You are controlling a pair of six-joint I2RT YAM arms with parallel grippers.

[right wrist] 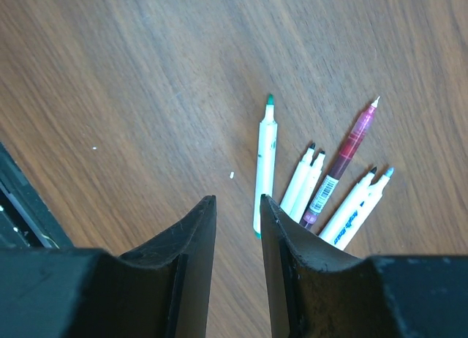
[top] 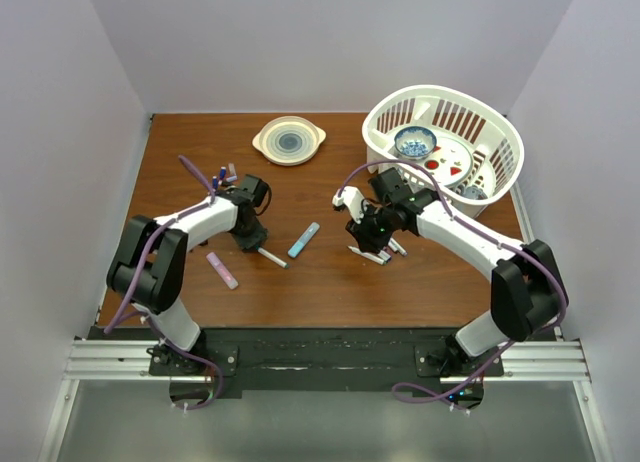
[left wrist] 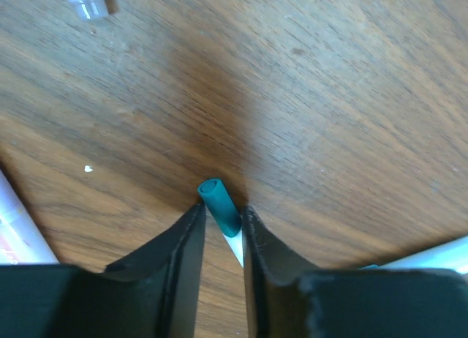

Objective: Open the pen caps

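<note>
The table [top: 330,292] is dark reddish-brown wood with a strong grain, boxed in on three sides by plain pale walls [top: 330,42]. A metal rail [top: 320,362] runs along the bottom of the overhead frame. In that view a cream dish [top: 288,140] sits at upper centre. A white slatted basket [top: 440,90] at upper right holds a blue bowl [top: 414,140]. A light blue pen [top: 304,240] lies at mid-frame and a pink pen [top: 222,270] at lower left.

From above, the left gripper [top: 250,240] hides what is between its fingers, and only a pale barrel [top: 272,257] pokes out toward the lower right. The left wrist view fills this in. The teal cap [left wrist: 218,199] sits just below centre of that frame, lying at a slant. The left gripper [left wrist: 221,210] is closing on it, one finger on each side, with the white barrel running down between the fingers.

The right gripper [top: 368,244] covers a cluster of pens in the overhead view. Its wrist view shows them fanned out right of centre. They include a white green-tipped pen [right wrist: 265,162], a magenta pen [right wrist: 344,162], and four more white ones. The right gripper [right wrist: 238,206] stands slightly apart with nothing between its fingers, and the green-tipped pen's near end is just beside one of them.
</note>
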